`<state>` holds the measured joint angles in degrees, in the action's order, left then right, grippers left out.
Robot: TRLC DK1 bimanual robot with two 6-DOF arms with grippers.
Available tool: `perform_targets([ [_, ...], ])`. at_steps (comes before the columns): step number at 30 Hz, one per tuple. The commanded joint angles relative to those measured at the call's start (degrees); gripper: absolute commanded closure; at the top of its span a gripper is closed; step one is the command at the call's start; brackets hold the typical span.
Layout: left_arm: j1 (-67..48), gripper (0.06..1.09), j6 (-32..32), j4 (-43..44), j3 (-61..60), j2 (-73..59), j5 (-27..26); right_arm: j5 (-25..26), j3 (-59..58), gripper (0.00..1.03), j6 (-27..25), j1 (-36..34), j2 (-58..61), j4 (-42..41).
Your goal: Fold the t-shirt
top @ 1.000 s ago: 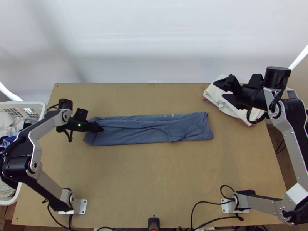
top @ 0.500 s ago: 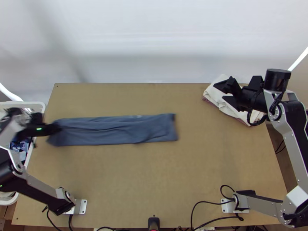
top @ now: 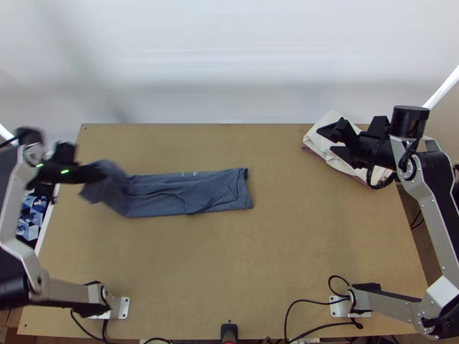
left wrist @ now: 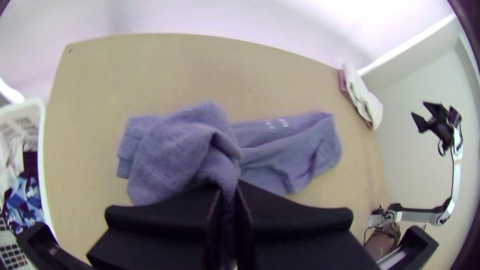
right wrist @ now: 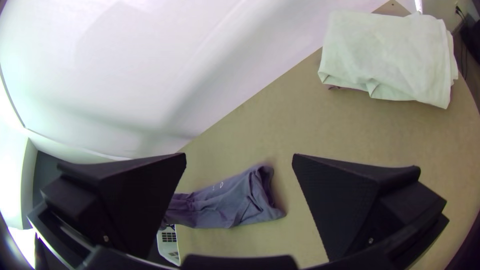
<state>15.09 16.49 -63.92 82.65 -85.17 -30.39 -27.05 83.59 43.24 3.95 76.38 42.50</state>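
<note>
In the top view my left gripper (top: 94, 174) is at the table's left side, shut on the left end of the blue-grey t-shirt (top: 189, 192). That end is lifted and bunched, while the rest lies as a long folded strip toward mid-table. In the left wrist view the left gripper (left wrist: 229, 192) pinches a bunch of the t-shirt (left wrist: 180, 150), its fingers close together. My right gripper (top: 327, 141) stands open above the folded white cloth at the back right. In the right wrist view the right gripper (right wrist: 240, 160) has wide-apart fingers, with the t-shirt (right wrist: 225, 202) farther off between them.
A folded white cloth (top: 321, 140) with a reddish layer beneath lies at the table's back right corner. Beside the left edge stands a white basket (left wrist: 42, 165) holding other cloths. Cables run along the table's near edge.
The left gripper first pulled the t-shirt leftward along the table, then moved a little back to the right and farther up the picture, lifting the held end. The right arm has barely moved.
</note>
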Motion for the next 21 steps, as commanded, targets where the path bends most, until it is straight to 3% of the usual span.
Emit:
perform_targets([
  [1, -9.6, 1.05, -9.0, 0.2, 2.2, 1.4, -0.4, -0.5, -1.2, 0.04, 0.0, -0.2, -1.3, -0.8],
  [11, -30.0, 1.05, -23.1, 7.1, 9.1, -8.4, 3.8, -0.4, -0.4, 0.04, 0.1, -0.8, -1.8, -0.8],
  [21, -38.4, 1.05, -27.9, 8.9, 19.0, -20.2, 6.1, -0.3, -0.4, 0.04, 0.0, -1.0, -1.8, -0.8],
])
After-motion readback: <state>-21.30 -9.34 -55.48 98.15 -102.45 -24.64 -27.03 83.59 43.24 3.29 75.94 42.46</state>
